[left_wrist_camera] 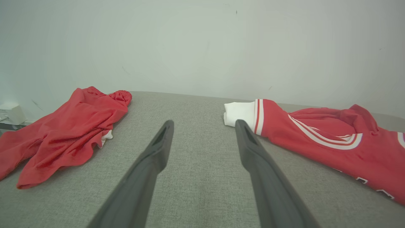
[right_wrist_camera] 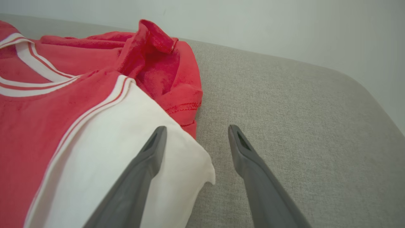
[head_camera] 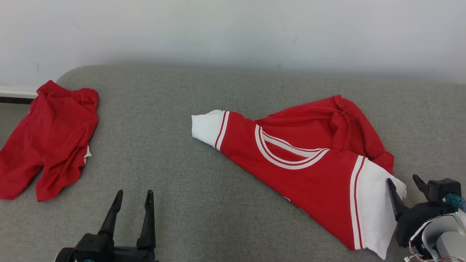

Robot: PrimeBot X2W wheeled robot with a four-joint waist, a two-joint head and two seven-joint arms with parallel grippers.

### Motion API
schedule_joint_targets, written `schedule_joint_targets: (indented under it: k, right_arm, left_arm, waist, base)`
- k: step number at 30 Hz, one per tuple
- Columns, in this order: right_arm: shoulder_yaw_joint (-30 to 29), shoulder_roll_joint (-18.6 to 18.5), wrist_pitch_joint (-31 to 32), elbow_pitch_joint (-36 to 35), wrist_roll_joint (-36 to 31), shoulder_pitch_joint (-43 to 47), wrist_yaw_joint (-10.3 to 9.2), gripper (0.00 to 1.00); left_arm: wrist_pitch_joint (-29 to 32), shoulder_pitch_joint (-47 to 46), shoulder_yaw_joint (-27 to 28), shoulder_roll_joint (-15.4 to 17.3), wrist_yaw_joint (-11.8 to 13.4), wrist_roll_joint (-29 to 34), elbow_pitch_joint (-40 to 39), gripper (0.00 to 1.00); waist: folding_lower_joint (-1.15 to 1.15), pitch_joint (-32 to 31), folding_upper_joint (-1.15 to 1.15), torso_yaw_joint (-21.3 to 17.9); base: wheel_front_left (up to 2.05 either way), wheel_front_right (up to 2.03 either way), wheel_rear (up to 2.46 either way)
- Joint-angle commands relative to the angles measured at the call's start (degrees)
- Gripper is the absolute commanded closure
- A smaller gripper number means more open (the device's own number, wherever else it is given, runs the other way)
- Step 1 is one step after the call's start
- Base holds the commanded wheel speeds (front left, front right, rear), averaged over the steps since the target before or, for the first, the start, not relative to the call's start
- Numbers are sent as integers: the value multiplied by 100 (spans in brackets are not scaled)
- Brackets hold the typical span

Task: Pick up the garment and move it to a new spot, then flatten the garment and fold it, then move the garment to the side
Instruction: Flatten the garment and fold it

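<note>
Nearest the robot, the left gripper point(head_camera: 134, 193) hangs over bare grey fabric at the lower left, its two dark fingers spread apart with nothing between them. At the lower right the right gripper point(head_camera: 402, 179) is also spread wide and holds nothing. In the right wrist view one finger lies over the edge of a white sleeve point(right_wrist_camera: 126, 152) and the other over bare fabric just beside it; whether the finger touches the cloth cannot be told. That sleeve belongs to the red shirt point(head_camera: 291, 163), which lies slantwise on the right half of the tabletop point(head_camera: 182, 203), front up, with its white-striped collar point(head_camera: 287, 153) near the middle. Its other white sleeve point(head_camera: 205, 125) points toward the centre, and the body is bunched in folds at the far right. Well apart, at the far left edge, lie crumpled red shorts point(head_camera: 51, 142). Behind everything stands a pale wall point(head_camera: 233, 29).
</note>
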Motion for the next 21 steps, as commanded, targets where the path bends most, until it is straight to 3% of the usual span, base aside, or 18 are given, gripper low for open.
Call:
schedule_joint_targets:
  k: [1, 6, 7, 8, 9, 15, 21]
  right_arm:
    - [88, -63, 76, 201, 101, -113, -15, 0]
    - [264, -52, 232, 868, 433, -285, -15, 0]
    - [298, -61, 210, 975, 487, -289, -15, 54]
    - [338, -50, 167, 1060, 549, -283, -15, 84]
    - [377, -24, 102, 1107, 605, -268, -15, 100]
    - [501, -9, -284, 1197, 856, -169, -15, 100]
    - [420, -22, -466, 721, 843, -26, -15, 100]
  left_arm:
    - [-18, -104, -1, -9, -33, -19, 17, 0]
    - [-18, -182, -44, -10, -38, -45, 70, 0]
    - [-18, -188, -39, -12, -39, -50, 70, 0]
    - [-18, -188, -28, -13, -39, -57, 72, 0]
    - [-18, -177, -14, -12, -40, -59, 74, 0]
    - [-18, -68, 67, -15, -41, -57, 89, 0]
    - [-18, 20, 130, -17, -38, -74, 79, 0]
  waist:
    - [0, 169, 0, 142]
    - [0, 226, 0, 242]
    - [0, 225, 0, 253]
    - [0, 217, 0, 259]
    - [0, 205, 0, 256]
    - [0, 65, 0, 176]
    - [0, -63, 0, 15]
  base:
    - [0, 0, 0]
    - [0, 0, 0]
    - [0, 0, 0]
    - [0, 0, 0]
    - [0, 0, 0]
    - [0, 0, 0]
    - [0, 0, 0]
